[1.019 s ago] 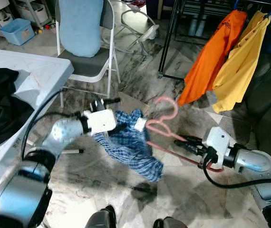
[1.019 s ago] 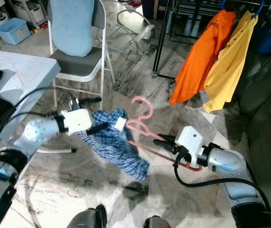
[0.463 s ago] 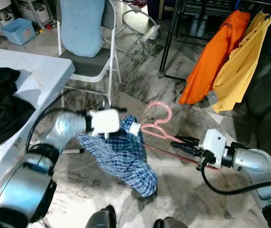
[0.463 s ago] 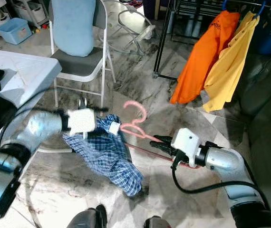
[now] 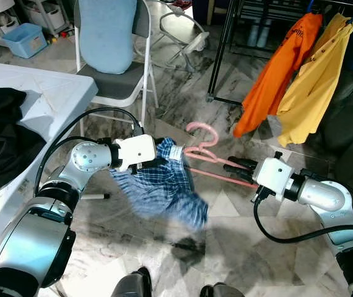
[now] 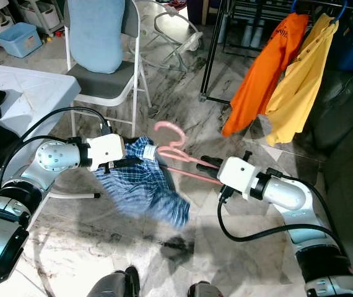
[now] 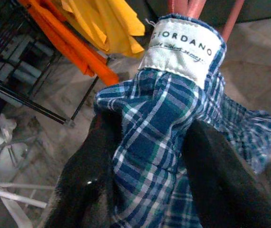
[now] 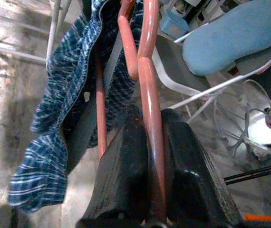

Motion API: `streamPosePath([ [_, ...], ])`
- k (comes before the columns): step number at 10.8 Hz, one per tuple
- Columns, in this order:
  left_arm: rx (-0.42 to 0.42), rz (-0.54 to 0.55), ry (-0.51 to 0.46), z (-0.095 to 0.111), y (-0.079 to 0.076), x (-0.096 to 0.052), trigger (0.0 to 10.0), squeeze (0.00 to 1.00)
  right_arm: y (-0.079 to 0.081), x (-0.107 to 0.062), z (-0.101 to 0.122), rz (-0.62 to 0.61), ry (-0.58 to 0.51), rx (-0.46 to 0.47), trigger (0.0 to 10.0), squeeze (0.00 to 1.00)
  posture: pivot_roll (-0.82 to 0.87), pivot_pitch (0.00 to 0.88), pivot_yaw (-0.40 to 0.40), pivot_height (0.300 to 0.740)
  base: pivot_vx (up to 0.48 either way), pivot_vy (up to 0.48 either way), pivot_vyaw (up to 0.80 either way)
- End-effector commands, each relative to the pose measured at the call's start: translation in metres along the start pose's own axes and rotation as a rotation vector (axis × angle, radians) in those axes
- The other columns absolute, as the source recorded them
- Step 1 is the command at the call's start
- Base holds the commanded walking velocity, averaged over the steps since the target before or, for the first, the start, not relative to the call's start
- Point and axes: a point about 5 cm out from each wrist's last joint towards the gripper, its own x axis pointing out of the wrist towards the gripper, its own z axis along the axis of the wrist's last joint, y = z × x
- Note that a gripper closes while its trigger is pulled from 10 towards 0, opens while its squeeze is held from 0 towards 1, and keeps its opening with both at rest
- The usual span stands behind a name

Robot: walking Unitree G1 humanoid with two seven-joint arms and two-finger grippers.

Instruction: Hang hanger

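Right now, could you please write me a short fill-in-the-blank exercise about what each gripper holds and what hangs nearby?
1. The left gripper pinches the collar of a blue ____ shirt.
2. The right gripper is shut on a ____ hanger.
3. On the rack, beside the orange garment, hangs a ____ one.

Missing words: plaid; pink; yellow

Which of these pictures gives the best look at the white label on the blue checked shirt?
The left wrist view: the label on the shirt is close enough to read, just beyond the left claw's fingertips. The eye views show it as a small white patch.
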Motion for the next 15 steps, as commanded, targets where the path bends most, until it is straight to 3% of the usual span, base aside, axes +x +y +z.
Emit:
streamPosePath([
  [1,-0.016,-0.042,0.021,-0.003,-0.004,0.001,0.0,0.0,-0.009,0.002,0.007,-0.055,-0.043,-0.03,10.0,0.0,-0.08,0.176,0.036,0.74,0.0,0.0,0.0],
  [3,-0.023,-0.051,0.022,-0.002,-0.004,0.002,0.0,0.0,-0.006,0.004,0.007,-0.046,-0.05,-0.053,10.0,0.0,-0.08,0.177,0.04,0.74,0.0,0.0,0.0],
  [5,-0.053,-0.131,0.049,-0.008,-0.017,0.006,0.0,0.0,-0.01,0.006,0.009,-0.09,-0.074,-0.074,10.0,0.0,-0.09,0.179,0.047,0.74,0.0,0.0,0.0],
  [8,-0.075,-0.168,0.068,-0.01,-0.023,0.01,0.0,0.0,-0.012,0.004,0.009,-0.111,-0.076,-0.088,10.0,0.0,-0.1,0.178,0.05,0.74,0.0,0.0,0.0],
  [9,-0.068,-0.129,0.06,-0.008,-0.02,0.012,10.0,1.0,-0.012,0.003,0.008,-0.115,-0.074,-0.088,10.0,0.0,-0.1,0.177,0.052,0.74,0.0,0.0,0.0],
  [14,-0.057,-0.128,0.109,-0.011,-0.018,0.011,10.0,1.0,-0.011,0.008,0.008,-0.111,-0.085,-0.099,10.0,0.0,-0.09,0.178,0.048,0.74,0.0,0.0,0.0],
  [15,-0.066,-0.168,0.139,-0.014,-0.021,0.01,10.0,0.0,-0.011,0.01,0.009,-0.109,-0.089,-0.1,10.0,0.0,-0.09,0.177,0.047,0.74,0.0,0.0,0.0],
])
